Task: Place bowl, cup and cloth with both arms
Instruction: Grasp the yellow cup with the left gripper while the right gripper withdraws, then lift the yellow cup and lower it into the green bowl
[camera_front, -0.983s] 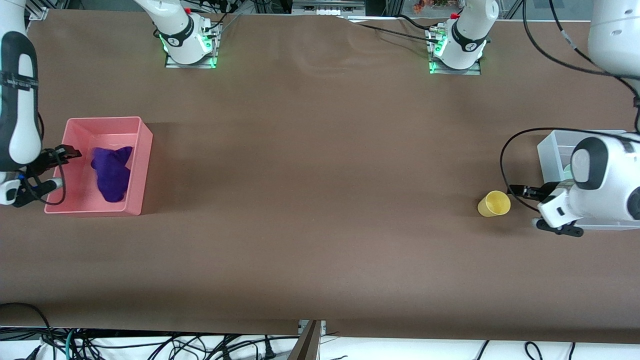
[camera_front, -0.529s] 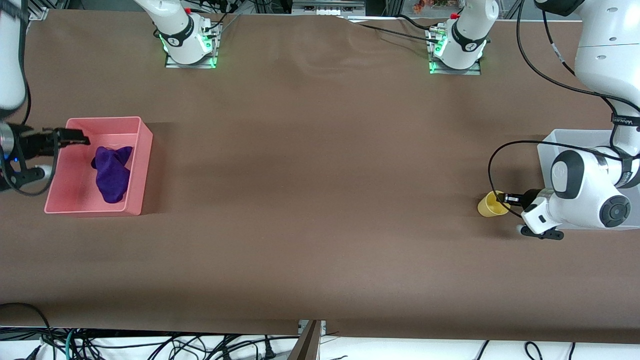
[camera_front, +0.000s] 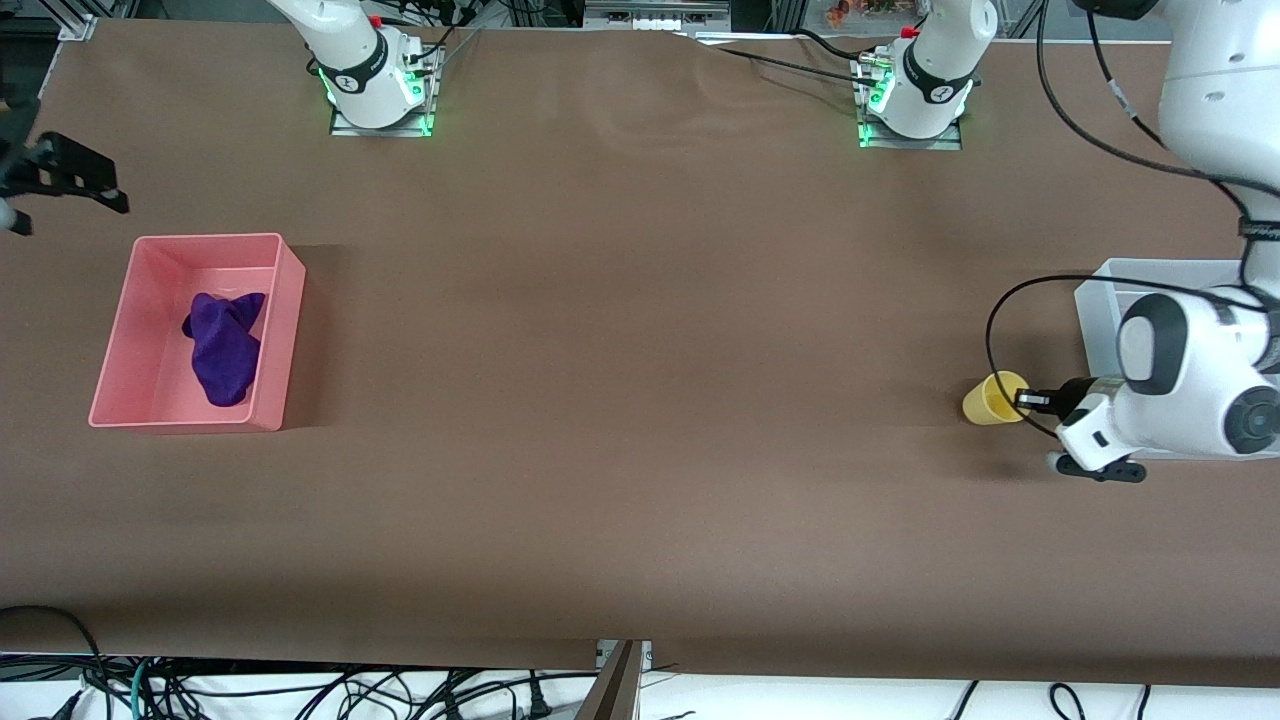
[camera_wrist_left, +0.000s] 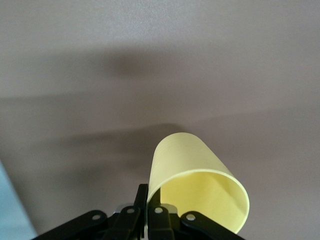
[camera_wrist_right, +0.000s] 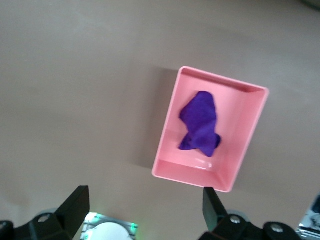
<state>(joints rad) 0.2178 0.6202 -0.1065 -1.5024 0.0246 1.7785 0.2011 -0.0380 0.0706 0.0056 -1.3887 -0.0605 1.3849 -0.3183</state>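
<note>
Toward the right arm's end of the table you've got the pink bin (camera_front: 279, 335) with the cloth (camera_front: 224, 346) lying inside. Your right gripper (camera_wrist_right: 145, 207) hangs high over the table with fingers spread wide, nothing between them. At the left arm's end sits a white bin (camera_front: 1098, 310). Beside it, your left gripper (camera_front: 1028, 400) pinches the cup (camera_front: 993, 398) by its rim, cup tipped sideways.

1 yellow cup (camera_front: 991, 398), 1 purple cloth (camera_front: 222, 346), 1 pink bin (camera_front: 283, 335), 1 white bin (camera_front: 1097, 300)
</note>
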